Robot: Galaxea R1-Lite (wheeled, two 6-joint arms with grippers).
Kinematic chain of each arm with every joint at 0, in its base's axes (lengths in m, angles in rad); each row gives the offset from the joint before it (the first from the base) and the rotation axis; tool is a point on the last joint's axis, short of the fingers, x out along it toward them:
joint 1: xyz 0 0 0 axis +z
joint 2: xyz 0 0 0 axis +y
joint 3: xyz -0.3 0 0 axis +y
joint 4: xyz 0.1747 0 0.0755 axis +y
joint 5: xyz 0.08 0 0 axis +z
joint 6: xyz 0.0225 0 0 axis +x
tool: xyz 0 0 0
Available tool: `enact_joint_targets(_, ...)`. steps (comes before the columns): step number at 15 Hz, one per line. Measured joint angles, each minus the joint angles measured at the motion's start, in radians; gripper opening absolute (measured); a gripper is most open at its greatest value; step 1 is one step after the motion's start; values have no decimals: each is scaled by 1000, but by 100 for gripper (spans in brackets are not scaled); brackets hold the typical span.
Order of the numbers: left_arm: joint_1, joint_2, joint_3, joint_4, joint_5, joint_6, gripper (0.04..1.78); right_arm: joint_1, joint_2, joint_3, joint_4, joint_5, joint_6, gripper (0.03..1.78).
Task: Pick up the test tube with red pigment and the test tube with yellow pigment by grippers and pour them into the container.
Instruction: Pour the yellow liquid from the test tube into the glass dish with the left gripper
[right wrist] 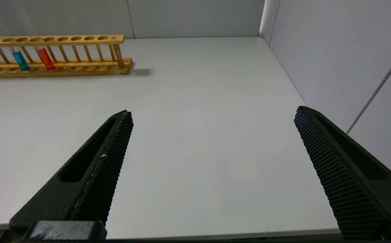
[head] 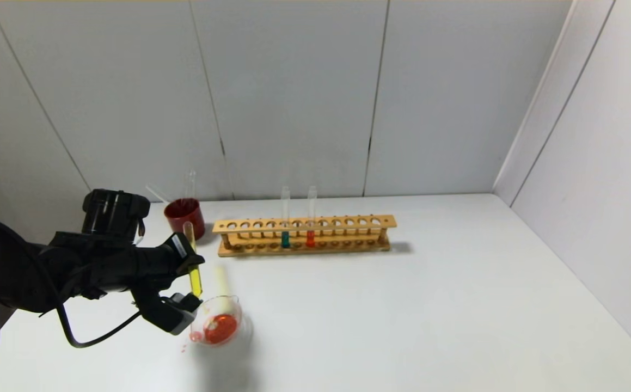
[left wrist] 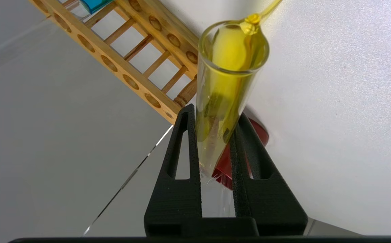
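My left gripper [head: 191, 283] [left wrist: 215, 113] is shut on the test tube with yellow pigment [head: 194, 272] [left wrist: 229, 84]. It holds the tube steeply tipped, mouth down, just above the rim of the container [head: 220, 325]. In the left wrist view a thin yellow stream leaves the tube's mouth. The container is a low clear beaker with orange-red liquid in its bottom. The test tube with red pigment [head: 311, 228] [right wrist: 46, 58] stands upright in the wooden rack [head: 304, 235]. My right gripper [right wrist: 213, 111] hangs open over bare table near the front edge, outside the head view.
A teal tube [head: 285, 231] [right wrist: 21, 60] stands beside the red one in the rack. A dark red cup [head: 184, 216] with glassware in it sits behind my left gripper. Small red drops [head: 194, 337] lie by the beaker. Walls close the back and right.
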Motion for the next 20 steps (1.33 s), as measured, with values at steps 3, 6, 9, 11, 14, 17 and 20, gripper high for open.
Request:
enact_joint_targets(3, 0, 7, -2, -12, -1, 0, 30, 0, 0, 0, 0, 0, 0, 175)
enact_joint_targets(6, -4, 12, -2, -19, 1, 2, 30, 0, 0, 0, 0, 0, 0, 175)
enact_joint_targets(9, -8, 14, -3, -20, 1, 16, 30, 0, 0, 0, 0, 0, 0, 175)
enact_joint_targets(11, -9, 14, -3, -20, 1, 25, 30, 0, 0, 0, 0, 0, 0, 175)
enact_joint_targets(14, -11, 11, -3, -19, 1, 31, 30, 0, 0, 0, 0, 0, 0, 175)
enact_joint_targets(17, -13, 7, -3, -18, 1, 53, 30, 0, 0, 0, 0, 0, 0, 175)
enact_joint_targets(20, -18, 3, 2, -19, 4, 54, 30, 0, 0, 0, 0, 0, 0, 175)
